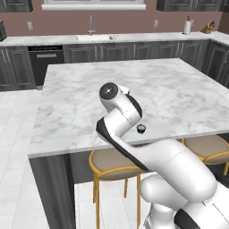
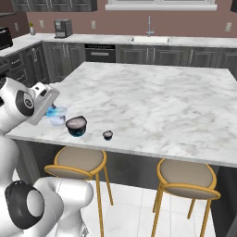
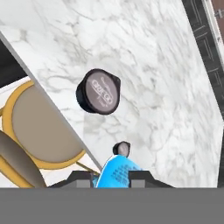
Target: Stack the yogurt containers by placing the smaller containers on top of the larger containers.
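**Blue cup gripped at the desk's near edge**

The gripper is clamped on the translucent light-blue yogurt cup, above the white marble desk. Just beside it stands the wide dark cup with pale pinkish top; the tiny dark cup sits near, apart, above a gold-framed stool.

Light-blue cup at hand, beside wide dark cup; tiny cup nearby.
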